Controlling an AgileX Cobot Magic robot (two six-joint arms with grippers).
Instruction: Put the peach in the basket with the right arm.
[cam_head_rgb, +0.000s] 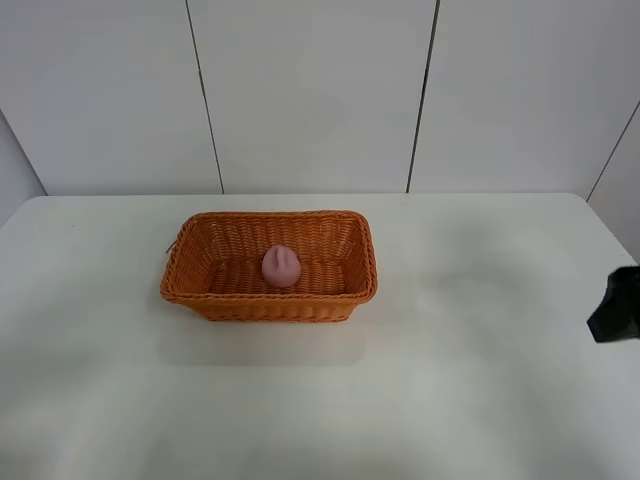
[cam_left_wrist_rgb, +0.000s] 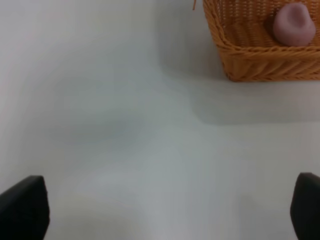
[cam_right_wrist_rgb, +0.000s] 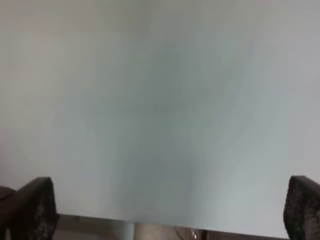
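The small matte pink peach (cam_head_rgb: 282, 266) sat inside the rectangular orange-brown woven wicker basket (cam_head_rgb: 268, 302), on the basket's floor near its middle, with the basket resting on the plain white surface (cam_head_rgb: 450, 380). The right arm's dark claw (cam_right_wrist_rgb: 170, 212) stood with its two fingers (cam_right_wrist_rgb: 35, 210) wide apart over bare surface, holding nothing, and only a black piece of that arm (cam_head_rgb: 615, 306) showed at the right edge of the high view, well apart from the basket. The left claw (cam_left_wrist_rgb: 170, 210) likewise stood spread and empty, with the basket's corner and the peach visible beyond it.
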